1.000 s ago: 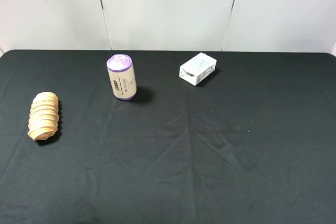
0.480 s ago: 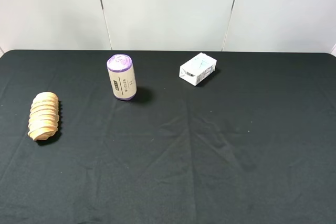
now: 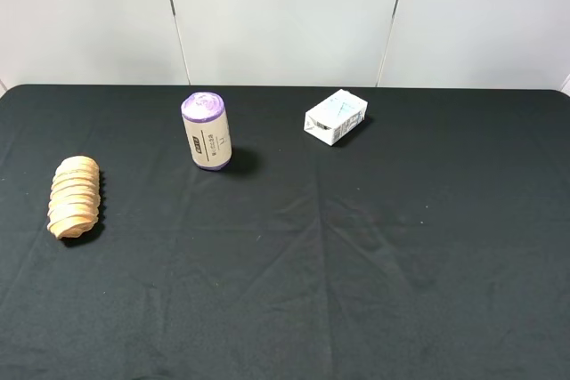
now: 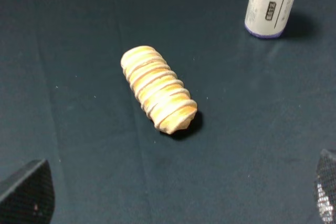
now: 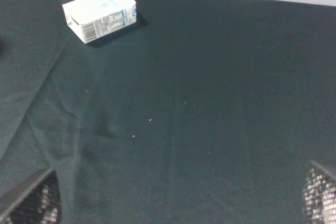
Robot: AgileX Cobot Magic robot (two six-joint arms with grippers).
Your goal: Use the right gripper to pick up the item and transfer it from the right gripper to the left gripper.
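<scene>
Two tools frame the wrist views, and neither shows in the high camera's picture. On the left arm, the left tool (image 4: 173, 195) has its jaws spread wide: only two dark meshed fingertips (image 4: 26, 192) peek in at the far corners of that view, with nothing between them but bare cloth. The right tool (image 5: 178, 198) stands just as wide, its fingertips (image 5: 34, 200) also parted to the picture's corners and empty. Ahead of the left tool, the item (image 4: 158, 88), a tan-orange ridged loaf, lies on its side on the black table (image 3: 401, 246), apart from both fingertips. From the high camera the item (image 3: 74, 196) rests well over on the left side of the table, its long axis running roughly front to back. Farther back, toward the middle, a purple-capped roll (image 3: 206, 131) stands upright, well apart from the loaf. A small white-blue carton (image 3: 336, 116) lies flat to the right of the roll near the rear edge, ahead of the right tool and far from it.
</scene>
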